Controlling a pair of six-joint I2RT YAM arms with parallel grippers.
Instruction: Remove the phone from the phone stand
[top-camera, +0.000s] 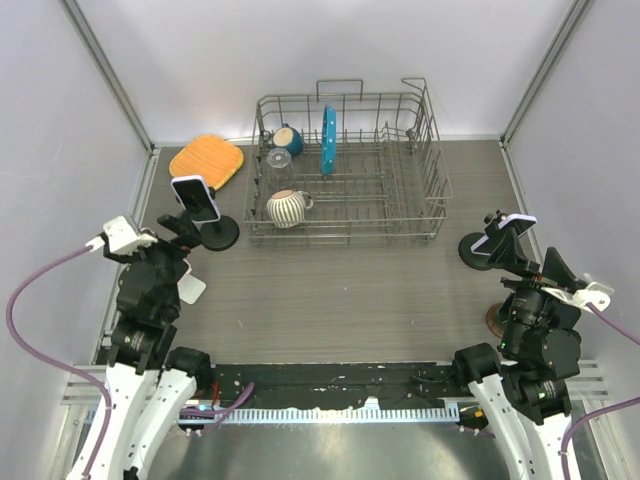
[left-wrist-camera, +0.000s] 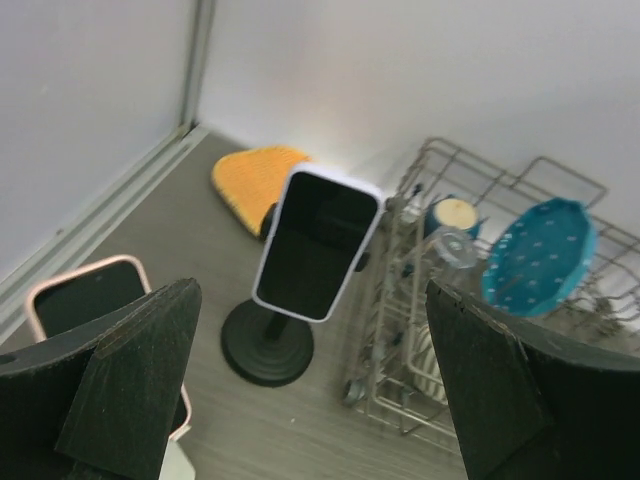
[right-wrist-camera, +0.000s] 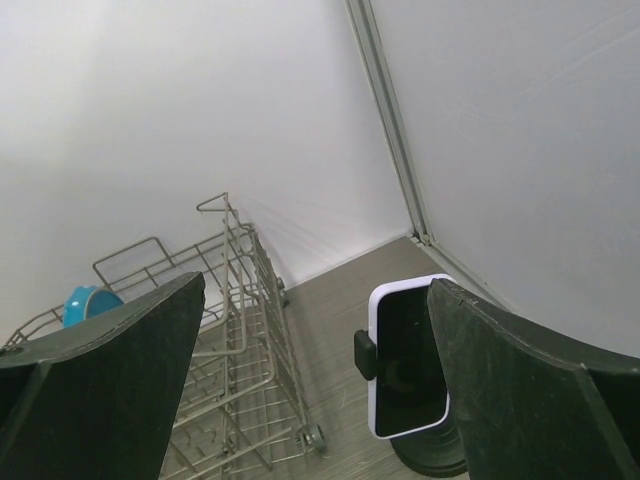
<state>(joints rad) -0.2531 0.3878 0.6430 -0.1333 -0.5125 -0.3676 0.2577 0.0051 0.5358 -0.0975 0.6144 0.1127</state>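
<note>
left claw (left-wrist-camera: 312, 300): is gaping wide, gripping nothing
target: white-cased black-screened phone (left-wrist-camera: 318, 243) is standing on black round-based stand (left-wrist-camera: 267, 343), ahead between the fingers, long axis near upright
right claw (right-wrist-camera: 318, 290): is gaping empty; second white-cased phone (right-wrist-camera: 408, 357) is sitting ahead, low right

We see a grey wood-grain tabletop (top-camera: 350, 300) enclosed by plain white walls (top-camera: 300, 60), with slim metal posts (top-camera: 106, 70) in the far corners and soft, even light, brightest along the back wall.

Top camera looks down from behind; wrist cameras face forward, all sharing the rack (top-camera: 400, 190)
</note>
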